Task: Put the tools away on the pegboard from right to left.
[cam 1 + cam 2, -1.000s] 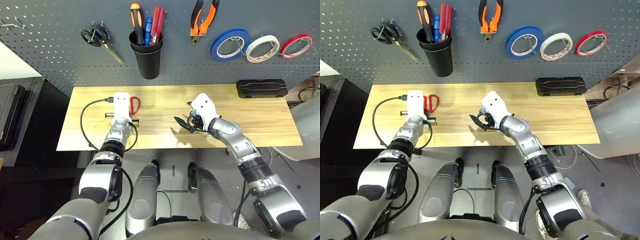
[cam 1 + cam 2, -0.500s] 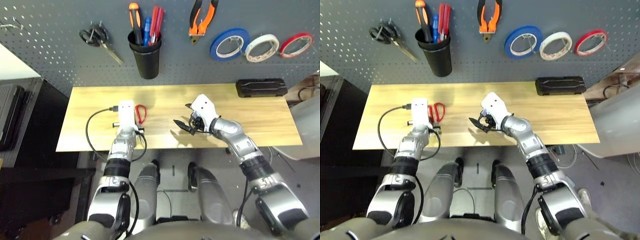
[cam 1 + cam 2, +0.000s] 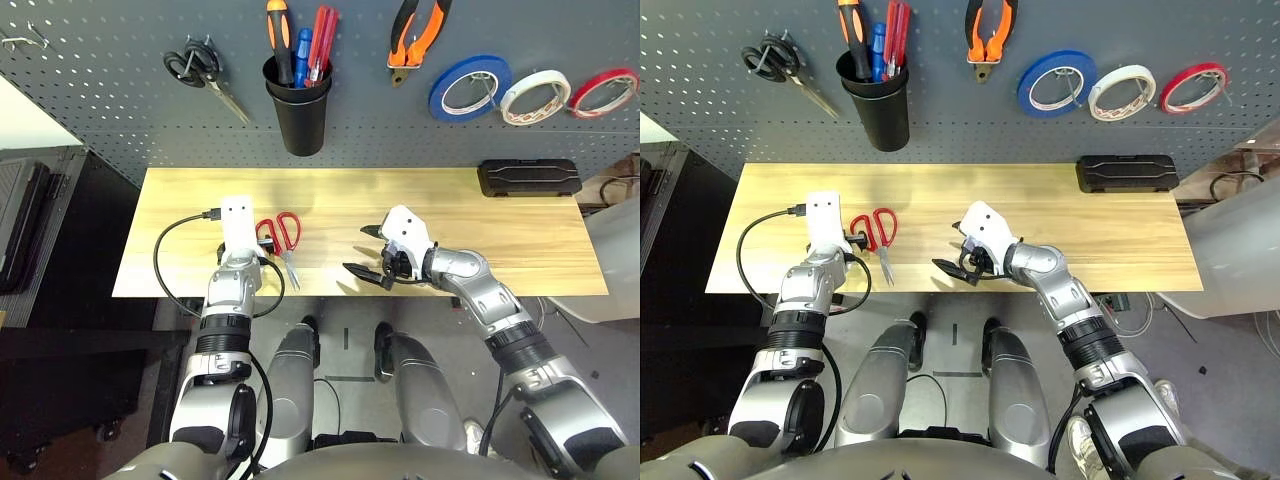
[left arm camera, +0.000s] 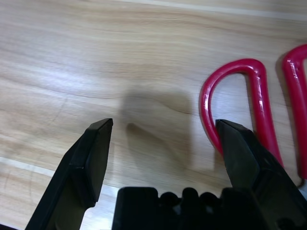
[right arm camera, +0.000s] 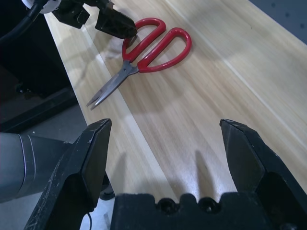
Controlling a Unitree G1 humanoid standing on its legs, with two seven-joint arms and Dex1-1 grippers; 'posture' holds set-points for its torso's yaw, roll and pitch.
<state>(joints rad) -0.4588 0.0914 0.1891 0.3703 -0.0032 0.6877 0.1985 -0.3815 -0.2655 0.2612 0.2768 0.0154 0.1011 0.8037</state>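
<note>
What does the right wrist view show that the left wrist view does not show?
Right wrist view only: the whole red-handled scissors with their grey blades, the table's near edge, and the left tool beside one handle loop. Left wrist view only: a close look at that loop, next to one black finger. Both share the light wooden table and open tools.

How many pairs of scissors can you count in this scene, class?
2. The red-handled scissors lie on the wooden table, beside the left hand. The black-handled scissors hang on the pegboard, left of the black cup.
</note>
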